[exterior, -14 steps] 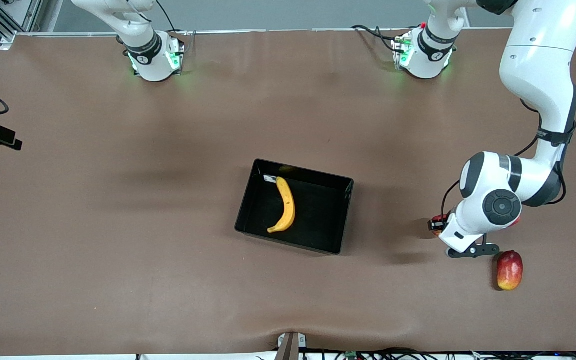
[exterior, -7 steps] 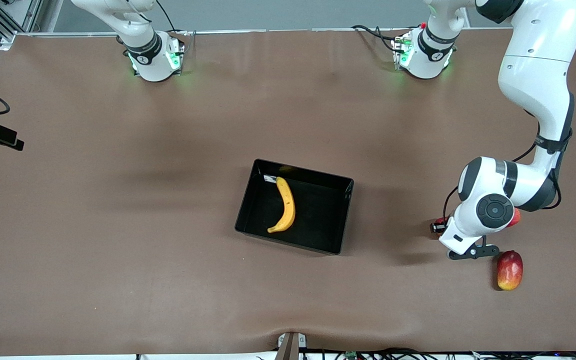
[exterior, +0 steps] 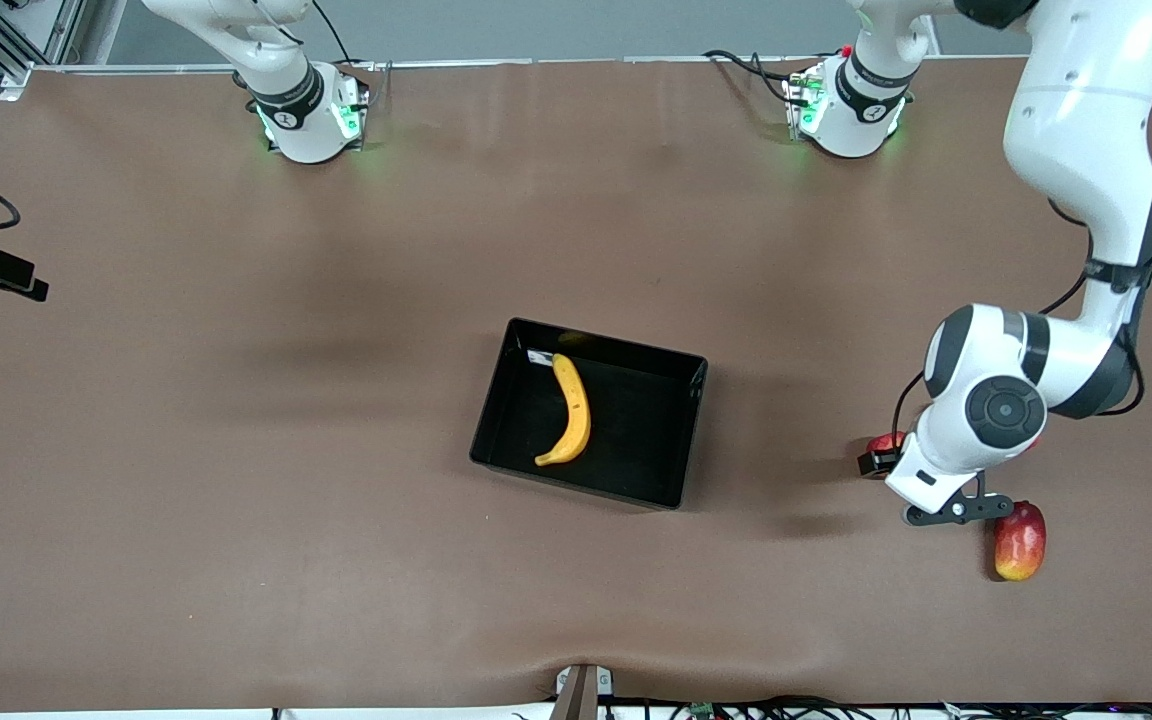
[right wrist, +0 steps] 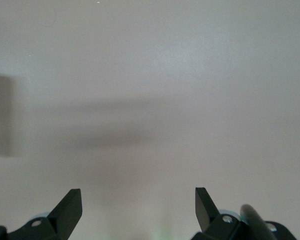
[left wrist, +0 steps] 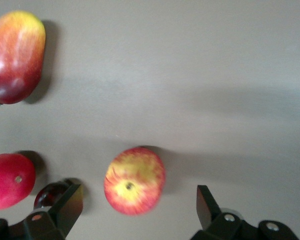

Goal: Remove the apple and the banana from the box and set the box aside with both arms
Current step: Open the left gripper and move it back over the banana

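Hovering at my left arm's end of the desk, my left claw stands spread and empty, the apple lying on the desk between its tips. The banana lies in the box mid-desk, well apart toward my right arm, its long axis running toward the front camera. My right claw waits, spread over bare desk

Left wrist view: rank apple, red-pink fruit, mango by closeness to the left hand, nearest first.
1. apple: on the table between the open fingers of the left hand, untouched.
2. red-pink fruit: beside one finger, just outside the hand.
3. mango: farthest off, clear of both fingers; in the front view it lies nearest the front camera.
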`<action>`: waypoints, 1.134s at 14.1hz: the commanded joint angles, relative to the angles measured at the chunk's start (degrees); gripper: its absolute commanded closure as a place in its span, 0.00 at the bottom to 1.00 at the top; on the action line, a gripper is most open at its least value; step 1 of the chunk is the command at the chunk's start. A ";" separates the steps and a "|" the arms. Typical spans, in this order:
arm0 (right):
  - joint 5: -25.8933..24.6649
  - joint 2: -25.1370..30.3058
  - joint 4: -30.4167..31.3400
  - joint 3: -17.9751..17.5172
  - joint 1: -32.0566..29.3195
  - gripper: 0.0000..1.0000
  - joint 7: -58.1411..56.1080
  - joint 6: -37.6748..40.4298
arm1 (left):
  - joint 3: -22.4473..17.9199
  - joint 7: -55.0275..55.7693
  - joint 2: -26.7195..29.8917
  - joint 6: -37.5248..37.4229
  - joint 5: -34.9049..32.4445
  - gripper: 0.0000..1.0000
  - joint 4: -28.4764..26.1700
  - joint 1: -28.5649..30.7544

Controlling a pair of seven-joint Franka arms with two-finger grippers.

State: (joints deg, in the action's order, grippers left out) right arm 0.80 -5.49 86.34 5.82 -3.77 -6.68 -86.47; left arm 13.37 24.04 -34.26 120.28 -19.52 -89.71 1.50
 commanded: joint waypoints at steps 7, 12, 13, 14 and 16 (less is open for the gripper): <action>0.78 -0.14 -0.47 -0.29 -0.89 0.00 -0.53 0.51 | 12.65 15.13 -1.67 -3.21 -1.49 0.00 5.41 -12.10; 0.78 -0.14 -0.56 -0.20 -0.36 0.00 -0.44 0.34 | 11.08 17.62 -9.15 0.64 -1.49 0.00 14.38 -20.90; 0.87 -0.14 -0.48 -0.29 -0.62 0.00 -0.53 0.34 | 9.06 17.97 -9.85 3.27 -1.40 0.00 14.65 -23.10; 0.87 -0.22 -0.47 -0.29 -0.63 0.00 -0.53 0.25 | 6.96 19.01 -10.99 5.81 -1.32 0.00 15.26 -25.64; 0.87 -0.22 -0.47 -0.29 -0.63 0.00 -0.53 0.42 | 3.08 21.82 -14.59 9.08 -1.05 0.00 17.98 -30.39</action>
State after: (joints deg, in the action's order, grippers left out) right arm 0.81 -5.51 86.35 5.85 -3.80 -6.68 -86.43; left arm 19.84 43.09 -44.70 127.18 -19.57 -76.52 -24.24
